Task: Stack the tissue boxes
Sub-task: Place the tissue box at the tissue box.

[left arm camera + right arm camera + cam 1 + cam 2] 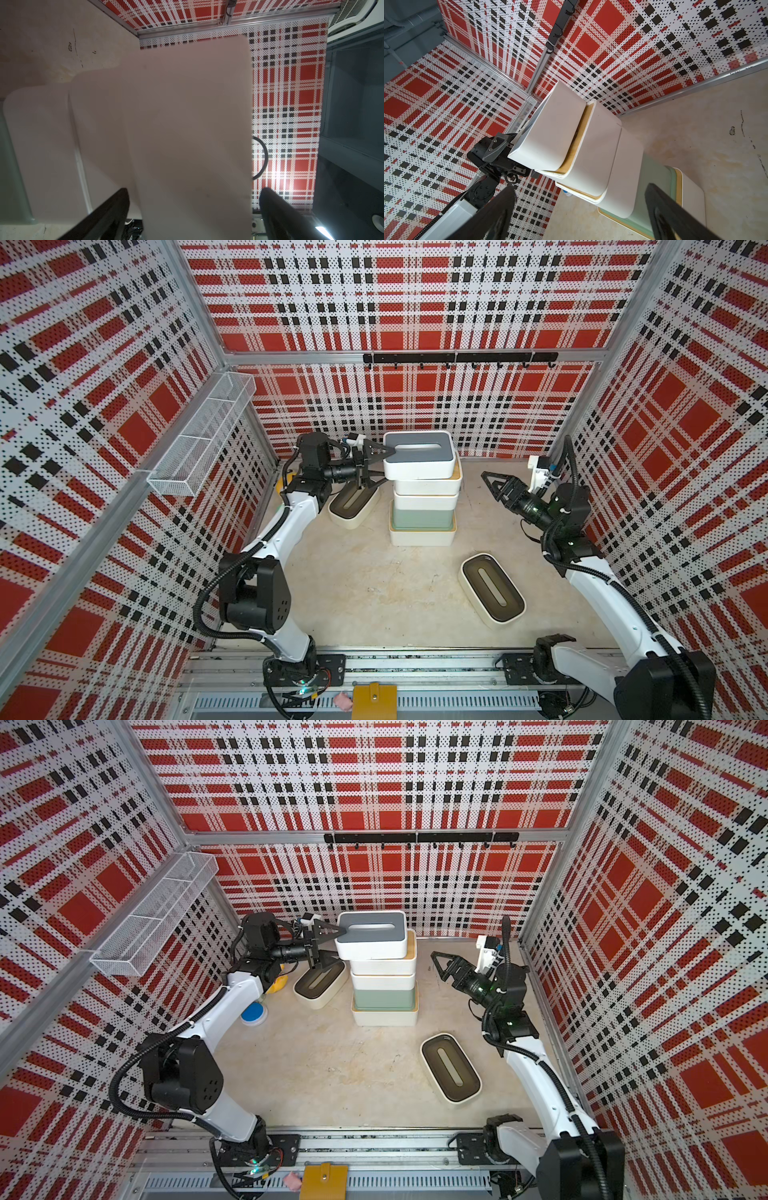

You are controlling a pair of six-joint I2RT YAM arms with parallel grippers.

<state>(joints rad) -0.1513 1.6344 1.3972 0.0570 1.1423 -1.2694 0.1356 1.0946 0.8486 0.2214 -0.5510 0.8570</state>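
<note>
Nearest the left wrist lens, the black fingers (112, 209) of the left gripper (194, 190) stand spread wide, one on either side of the white rectangular tissue box with the grey slotted lid (187, 124). Neither visibly presses it, so the jaws look open and holding nothing. In a top view this box (417, 456) crowns the stack of five boxes (424, 502) at mid-table, with the gripper at its 9 o'clock end and one finger over the lid. The box sits shifted toward 9 o'clock, so the tan wooden lid (459, 472) beneath shows at 3 o'clock. Releasing cleanly probably means backing straight out toward 9 o'clock, fingers wide, without brushing the overhanging end; a nudge could topple the tall pile. Two white rounded boxes with dark olive lids lie unstacked, one (353, 502) at the stack's 9 o'clock, one (492, 589) at 5 o'clock. The right gripper (490, 487) hovers open and empty at 3 o'clock.
</note>
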